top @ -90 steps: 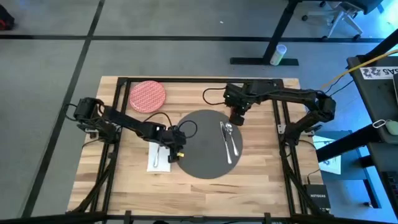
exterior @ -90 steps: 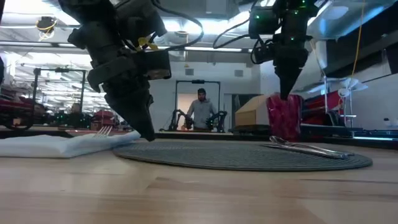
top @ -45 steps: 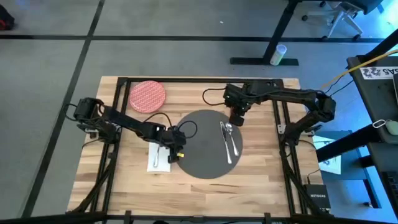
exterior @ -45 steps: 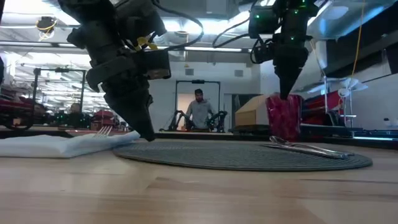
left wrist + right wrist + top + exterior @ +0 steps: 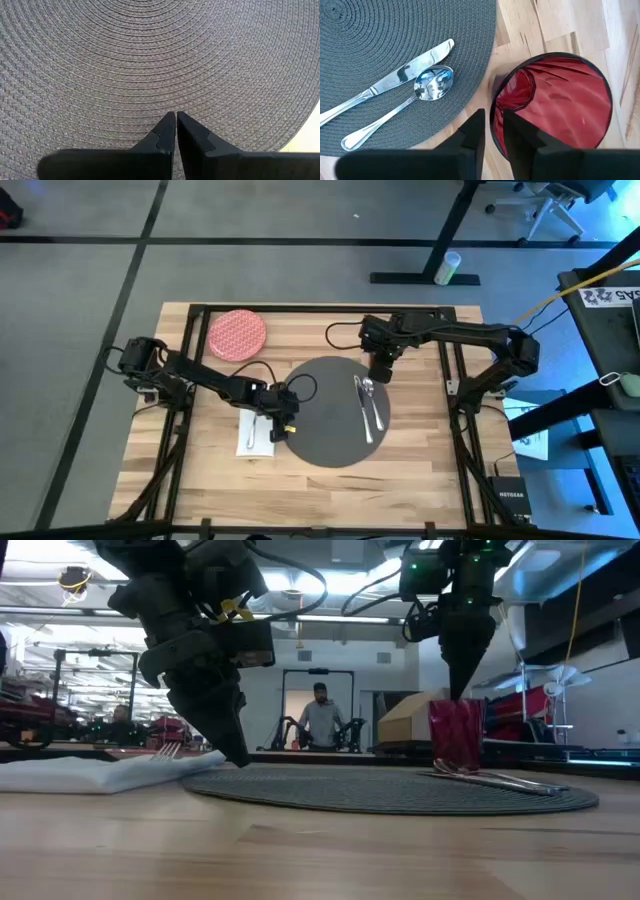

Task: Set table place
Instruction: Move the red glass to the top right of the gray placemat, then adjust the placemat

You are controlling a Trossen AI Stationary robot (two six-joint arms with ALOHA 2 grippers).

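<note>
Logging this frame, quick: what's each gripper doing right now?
Left gripper: shut, empty, tips at the grey mat.
Right gripper: open around the red cup's rim.

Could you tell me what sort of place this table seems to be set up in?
Probably a robotics lab or workshop: the table stands on grey carpet, a person stands by another pair of arms behind, and an office chair is nearby.

Dark jointed arms, looping black cables, yellow tag near left claw (image 5: 283,423).
</note>
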